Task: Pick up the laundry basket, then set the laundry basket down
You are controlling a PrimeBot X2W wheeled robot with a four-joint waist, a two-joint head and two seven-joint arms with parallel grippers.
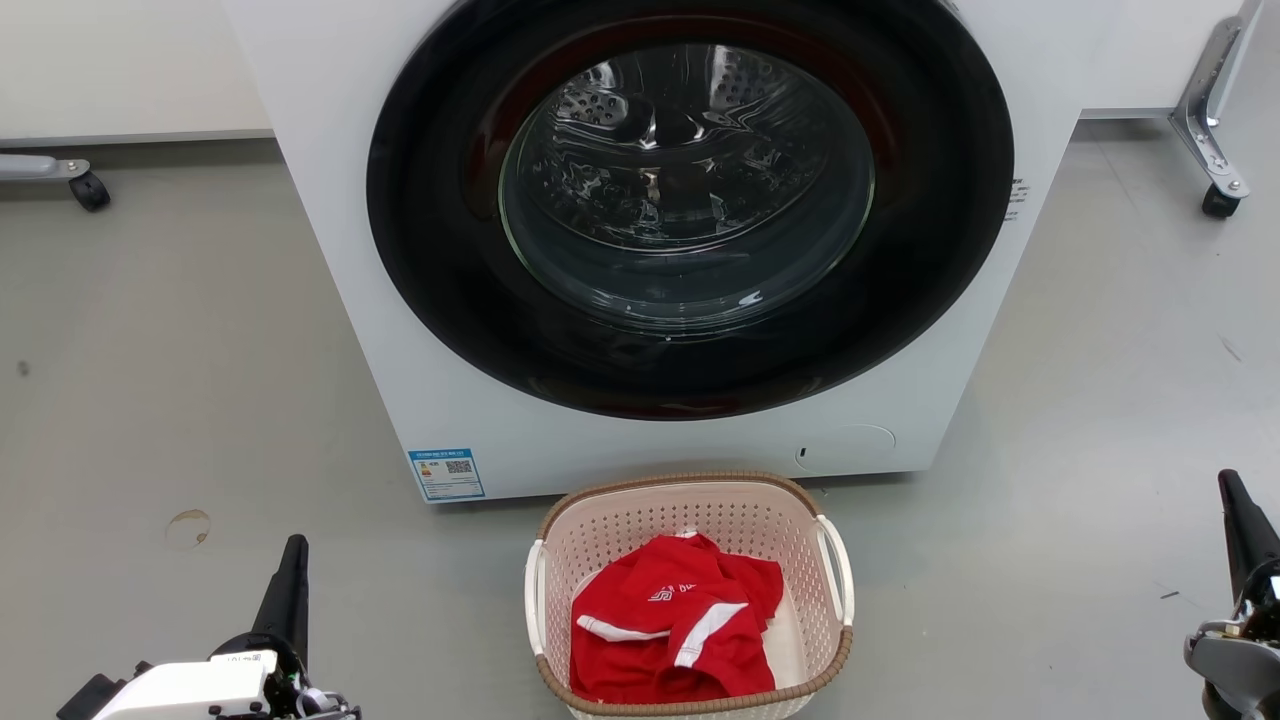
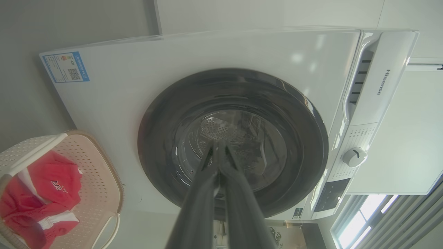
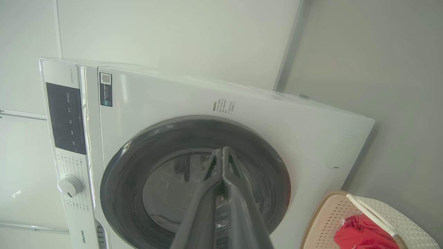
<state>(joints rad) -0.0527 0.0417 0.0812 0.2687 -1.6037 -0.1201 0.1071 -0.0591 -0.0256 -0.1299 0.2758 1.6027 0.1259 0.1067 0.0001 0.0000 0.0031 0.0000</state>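
The laundry basket (image 1: 745, 522) sits on the floor (image 1: 150, 400) before the washer (image 1: 330, 250). Left tool (image 1: 294, 560) and right tool (image 1: 1235, 505) are closed, empty.

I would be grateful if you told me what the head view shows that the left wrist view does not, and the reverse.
Head view's own: the right gripper, jaws shut, at the lower right; a brown floor stain; a caster at the upper left.
Left wrist view's own: the washer's dial, its dark display panel and a window.
Shared: the washer with its door shut, the laundry basket before it holding a red garment, the blue label, and the left gripper, jaws shut.
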